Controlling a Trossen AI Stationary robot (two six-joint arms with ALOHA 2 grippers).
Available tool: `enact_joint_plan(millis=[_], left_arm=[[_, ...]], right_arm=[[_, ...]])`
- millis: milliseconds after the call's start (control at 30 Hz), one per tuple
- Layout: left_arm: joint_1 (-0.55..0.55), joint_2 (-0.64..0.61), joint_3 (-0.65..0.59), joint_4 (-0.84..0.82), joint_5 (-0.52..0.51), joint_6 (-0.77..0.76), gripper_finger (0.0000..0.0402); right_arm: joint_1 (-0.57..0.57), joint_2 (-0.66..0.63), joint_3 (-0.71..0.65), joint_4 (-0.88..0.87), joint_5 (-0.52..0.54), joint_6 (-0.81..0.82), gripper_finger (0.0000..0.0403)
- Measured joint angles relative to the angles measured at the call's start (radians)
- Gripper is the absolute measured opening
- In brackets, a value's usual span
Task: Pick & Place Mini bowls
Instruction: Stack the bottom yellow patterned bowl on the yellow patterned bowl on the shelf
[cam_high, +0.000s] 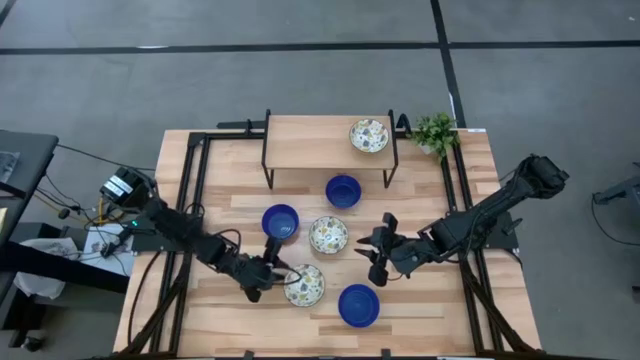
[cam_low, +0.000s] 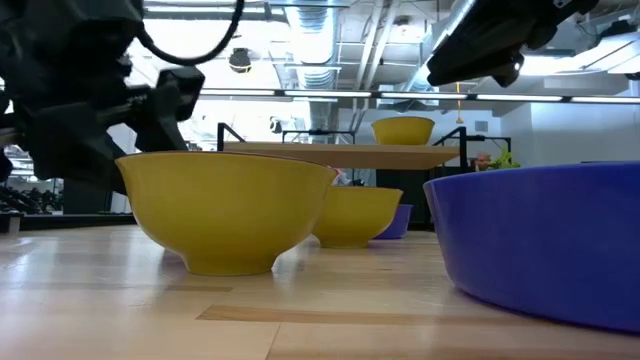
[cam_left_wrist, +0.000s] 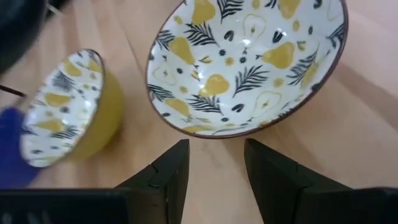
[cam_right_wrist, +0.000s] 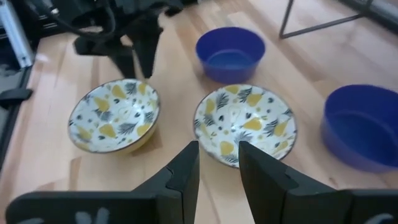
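Observation:
Three patterned bowls, white inside with yellow pears and dark leaves and yellow outside, are in view: one (cam_high: 303, 285) near the table's near edge, one (cam_high: 328, 235) at mid-table, one (cam_high: 369, 135) on the raised shelf. Three cobalt blue bowls (cam_high: 280, 222) (cam_high: 343, 190) (cam_high: 358, 305) stand upright on the table. My left gripper (cam_high: 280, 272) is open at the left rim of the near patterned bowl (cam_left_wrist: 249, 62), its fingers just short of it. My right gripper (cam_high: 378, 250) is open, level with the mid-table patterned bowl (cam_right_wrist: 244, 124), to its right.
A wooden shelf on black legs (cam_high: 330, 150) spans the far side of the table. A small green potted plant (cam_high: 435, 130) stands at its right end. Black frame rails (cam_high: 195, 170) run along the table's left and right sides. The bowls stand close together at mid-table.

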Motion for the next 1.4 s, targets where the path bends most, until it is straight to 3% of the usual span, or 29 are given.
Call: enact_joint_plan(millis=[200, 433, 567, 800, 933, 1067, 1267, 1400], left_arm=[[-0.058, -0.001, 0.0, -0.001, -0.088, -0.008, 0.0153], [-0.128, -0.001, 0.0, -0.005, -0.092, -0.021, 0.0153], [-0.169, -0.014, 0.0, -0.005, -0.142, -0.033, 0.0153], [-0.18, -0.141, 0.0, -0.016, -0.15, -0.244, 0.0153], [-0.181, -0.191, 0.067, -0.219, -0.116, -0.298, 0.0153], [-0.158, -0.164, 0.216, -0.456, -0.089, -0.304, 0.0153], [-0.062, -0.051, 0.464, -0.751, 0.087, -0.353, 0.0153], [-0.007, 0.053, 0.518, -0.838, 0.191, -0.344, 0.0153]], right_arm=[[0.0, 0.0, 0.0, 0.0, -0.076, 0.0, 0.0101], [0.0, 0.0, 0.0, -0.001, -0.078, 0.0, 0.0101], [0.0, -0.001, 0.0, -0.001, -0.078, 0.0, 0.0101], [0.0, -0.001, 0.0, -0.001, -0.093, 0.0, 0.0101], [0.0, -0.001, 0.0, -0.003, -0.095, 0.0, 0.0101], [0.0, -0.001, 0.0, -0.007, -0.095, 0.0, 0.0101], [0.0, -0.001, 0.0, -0.016, -0.097, 0.0, 0.0101], [0.0, -0.001, 0.0, -0.044, -0.097, -0.001, 0.0101]])
